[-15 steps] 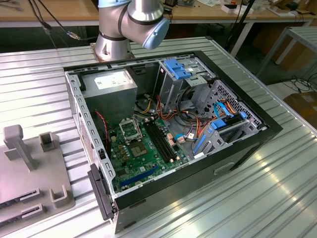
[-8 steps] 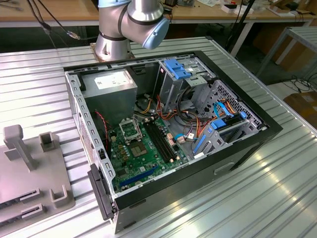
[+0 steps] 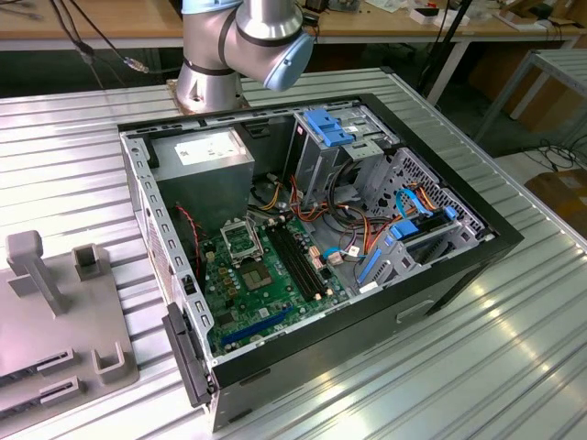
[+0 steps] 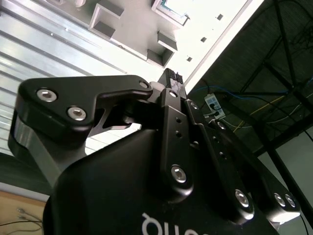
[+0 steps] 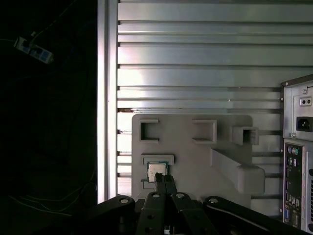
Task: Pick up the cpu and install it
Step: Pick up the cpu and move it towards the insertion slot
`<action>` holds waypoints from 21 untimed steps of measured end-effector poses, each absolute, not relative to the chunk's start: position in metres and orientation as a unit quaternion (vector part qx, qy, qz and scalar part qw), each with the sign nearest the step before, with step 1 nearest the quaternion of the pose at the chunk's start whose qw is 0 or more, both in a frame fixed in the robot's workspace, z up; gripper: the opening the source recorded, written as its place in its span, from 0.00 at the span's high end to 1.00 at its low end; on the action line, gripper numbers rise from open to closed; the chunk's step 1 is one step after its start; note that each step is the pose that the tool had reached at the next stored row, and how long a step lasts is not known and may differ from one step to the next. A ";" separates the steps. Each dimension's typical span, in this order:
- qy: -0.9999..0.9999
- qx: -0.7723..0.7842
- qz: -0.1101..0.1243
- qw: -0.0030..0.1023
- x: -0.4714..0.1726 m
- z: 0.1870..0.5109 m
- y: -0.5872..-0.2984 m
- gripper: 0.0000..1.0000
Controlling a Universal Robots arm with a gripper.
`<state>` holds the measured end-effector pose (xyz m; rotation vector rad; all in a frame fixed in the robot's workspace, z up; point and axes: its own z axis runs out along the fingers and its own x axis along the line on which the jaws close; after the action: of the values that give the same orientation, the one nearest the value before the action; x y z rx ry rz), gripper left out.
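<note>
Exterior view: a ribbed metal worktop (image 3: 514,357) carries an open computer case (image 3: 459,270) lying on its side. Its motherboard faces up, with the square socket frame (image 3: 240,240) beside the long black memory slots (image 3: 295,258). A grey holder plate (image 3: 69,316) sits on the worktop at the exterior view's left, well apart from the socket frame.

In the first wrist view the same plate (image 5: 195,161) lies beside the case's rear panel (image 5: 296,147). The cpu (image 5: 157,169) rests flat in a small square nest on the plate, metal top facing the camera.

The claw (image 5: 165,178) has its fingertips drawn together with nothing between them. The cpu lies straight ahead along the line of the fingers, and its near edge is overlapped by the tips in this view. The second wrist view shows the claw (image 4: 173,77) clear of the plate, so I judge the tips are aimed at the chip but not yet in contact. The chip is square, with no long axis to line up with.
</note>
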<state>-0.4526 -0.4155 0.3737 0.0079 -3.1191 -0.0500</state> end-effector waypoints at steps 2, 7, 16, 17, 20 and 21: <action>-1.000 0.003 -0.016 0.011 -0.453 0.374 -0.416 0.89; -1.000 0.003 -0.016 0.011 -0.453 0.374 -0.416 0.83; -1.000 0.003 -0.016 0.011 -0.453 0.374 -0.416 0.75; -1.000 0.003 -0.016 0.011 -0.453 0.374 -0.416 0.75; -1.000 0.003 -0.016 0.011 -0.453 0.374 -0.416 0.75; -1.000 0.003 -0.016 0.011 -0.453 0.374 -0.416 0.75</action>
<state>-0.4531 -0.4155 0.3736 0.0079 -3.1192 -0.0501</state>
